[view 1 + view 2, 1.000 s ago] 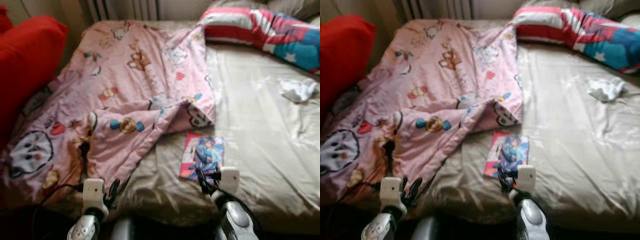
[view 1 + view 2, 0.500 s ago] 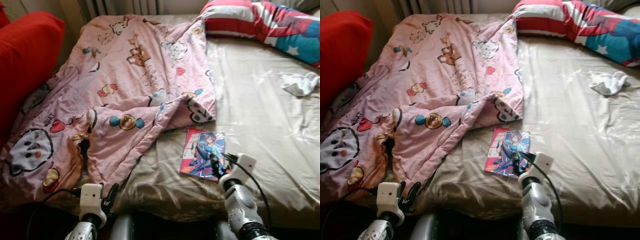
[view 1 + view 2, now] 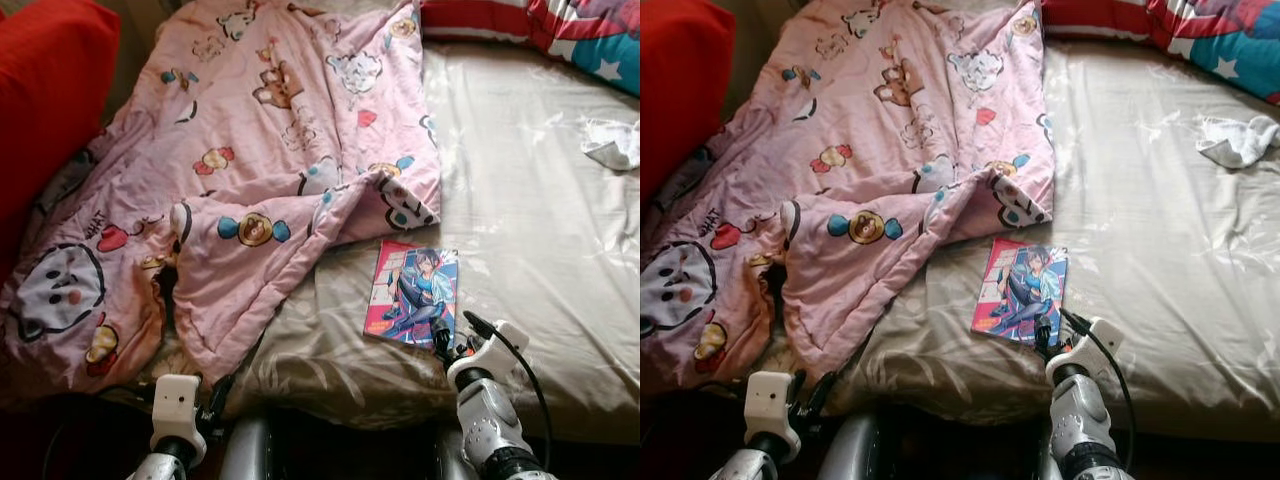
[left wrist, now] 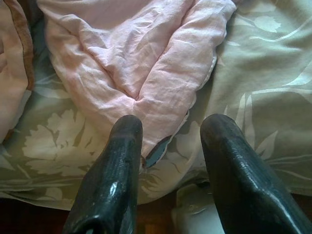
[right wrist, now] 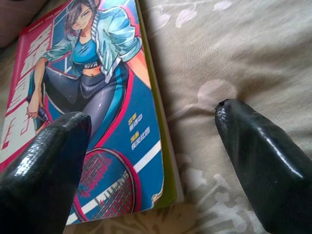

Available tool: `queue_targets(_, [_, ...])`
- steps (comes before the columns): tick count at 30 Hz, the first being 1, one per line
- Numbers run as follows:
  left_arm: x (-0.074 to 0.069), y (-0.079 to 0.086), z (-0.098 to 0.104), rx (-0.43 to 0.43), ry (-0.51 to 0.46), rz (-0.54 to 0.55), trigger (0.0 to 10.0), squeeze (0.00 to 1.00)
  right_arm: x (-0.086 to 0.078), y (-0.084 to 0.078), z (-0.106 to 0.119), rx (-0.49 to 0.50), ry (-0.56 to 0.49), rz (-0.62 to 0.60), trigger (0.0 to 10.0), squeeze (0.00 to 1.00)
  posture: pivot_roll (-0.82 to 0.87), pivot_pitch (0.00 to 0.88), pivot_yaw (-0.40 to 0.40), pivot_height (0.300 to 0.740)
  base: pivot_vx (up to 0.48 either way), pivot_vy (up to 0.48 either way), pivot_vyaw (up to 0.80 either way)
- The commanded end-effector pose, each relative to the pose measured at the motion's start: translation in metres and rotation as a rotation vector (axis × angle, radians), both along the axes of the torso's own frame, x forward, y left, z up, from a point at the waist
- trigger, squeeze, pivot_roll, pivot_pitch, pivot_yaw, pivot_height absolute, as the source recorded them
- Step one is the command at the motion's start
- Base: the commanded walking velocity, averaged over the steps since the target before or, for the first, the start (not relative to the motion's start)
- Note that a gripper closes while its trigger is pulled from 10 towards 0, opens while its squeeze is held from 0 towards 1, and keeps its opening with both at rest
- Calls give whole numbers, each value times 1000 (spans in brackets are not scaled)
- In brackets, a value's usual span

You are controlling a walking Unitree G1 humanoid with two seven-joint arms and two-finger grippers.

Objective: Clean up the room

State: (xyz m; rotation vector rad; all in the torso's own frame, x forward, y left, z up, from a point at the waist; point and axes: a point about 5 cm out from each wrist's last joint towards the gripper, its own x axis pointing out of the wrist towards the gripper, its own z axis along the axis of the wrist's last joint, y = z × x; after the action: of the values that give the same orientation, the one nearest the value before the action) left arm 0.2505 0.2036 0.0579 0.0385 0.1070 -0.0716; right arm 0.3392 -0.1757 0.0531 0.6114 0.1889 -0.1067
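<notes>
The right gripper (image 5: 151, 161), fingers spread, straddles the near right corner of a flat pink-and-blue comic book (image 3: 413, 293) lying near the front edge of the beige floral bed sheet (image 3: 540, 230). The left gripper (image 4: 170, 161), also spread, hovers at that front edge by the crumpled pink cartoon-print quilt (image 3: 240, 170).

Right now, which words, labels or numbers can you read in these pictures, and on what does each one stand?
No text here can be quoted with confidence.
On the book, large white characters on the pink edge: cut off, unreadable.
On the book, yellow and white labels: too small to read.
On the pink blanket, dark lettering among the cartoons: blurred.
</notes>
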Motion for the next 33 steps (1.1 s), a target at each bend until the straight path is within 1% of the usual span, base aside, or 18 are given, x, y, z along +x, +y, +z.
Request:
queue_targets(1, [-9, 6, -7, 18, 44, 11, 10000, 0, -12, 18, -21, 72, 84, 67, 10000, 0, 118, 382, 107, 586, 0, 0, 0])
queue_targets(3, [-10, 8, -5, 22, 45, 14, 10000, 0, -11, 24, -20, 93, 72, 102, 10000, 0, 121, 383, 110, 586, 0, 0, 0])
queue_targets(5, [-10, 8, -5, 23, 46, 14, 10000, 0, -11, 27, -20, 106, 65, 115, 10000, 0, 121, 383, 110, 586, 0, 0, 0])
queue_targets(6, [-11, 8, -5, 23, 47, 14, 10000, 0, -12, 32, -21, 147, 54, 143, 10000, 0, 123, 383, 112, 586, 0, 0, 0])
queue_targets(9, [-11, 8, -4, 24, 49, 14, 10000, 0, -14, 39, -22, 166, 52, 185, 10000, 0, 124, 385, 113, 586, 0, 0, 0])
queue_targets(11, [-12, 8, -4, 25, 52, 14, 10000, 0, -18, 47, -27, 186, 67, 239, 10000, 0, 125, 387, 112, 586, 0, 0, 0])
queue_targets(13, [-13, 8, -3, 24, 54, 16, 10000, 0, -23, 51, -33, 188, 90, 276, 10000, 0, 128, 390, 113, 586, 0, 0, 0])
queue_targets(16, [-13, 9, -3, 25, 55, 18, 10000, 0, -23, 49, -32, 143, 76, 282, 10000, 0, 128, 390, 113, 586, 0, 0, 0])
queue_targets(17, [-13, 9, -3, 26, 56, 18, 10000, 0, -20, 43, -27, 116, 46, 248, 10000, 0, 126, 389, 113, 586, 0, 0, 0])
queue_targets(18, [-12, 9, -4, 26, 57, 19, 10000, 0, -17, 33, -23, 82, 19, 183, 10000, 0, 120, 383, 110, 586, 0, 0, 0])
queue_targets(19, [-11, 9, -4, 26, 57, 19, 10000, 0, -17, 25, -22, 66, 22, 123, 10000, 0, 118, 381, 110, 586, 0, 0, 0])
queue_targets(20, [-11, 9, -4, 26, 57, 19, 10000, 0, -17, 25, -22, 66, 22, 123, 10000, 0, 118, 381, 110, 586, 0, 0, 0])
queue_targets(23, [-8, 7, -4, 21, 57, 17, 10000, 0, -22, 1, -24, 10, 33, -17, 10000, 0, 113, 372, 107, 586, 0, 0, 0])
queue_targets(25, [-6, 5, -3, 19, 55, 15, 10000, 0, -28, -11, -28, 0, 40, -80, 10000, 0, 110, 368, 107, 586, 0, 0, 0])
queue_targets(28, [-2, 4, -3, 17, 51, 11, 10000, 0, -36, -17, -34, -24, 45, -115, 10000, 0, 103, 356, 110, 586, 0, 0, 0])
queue_targets(33, [2, 5, -1, 18, 46, 8, 10000, 0, -42, -18, -35, -42, 23, -147, 10000, 0, 97, 348, 114, 586, 0, 0, 0])
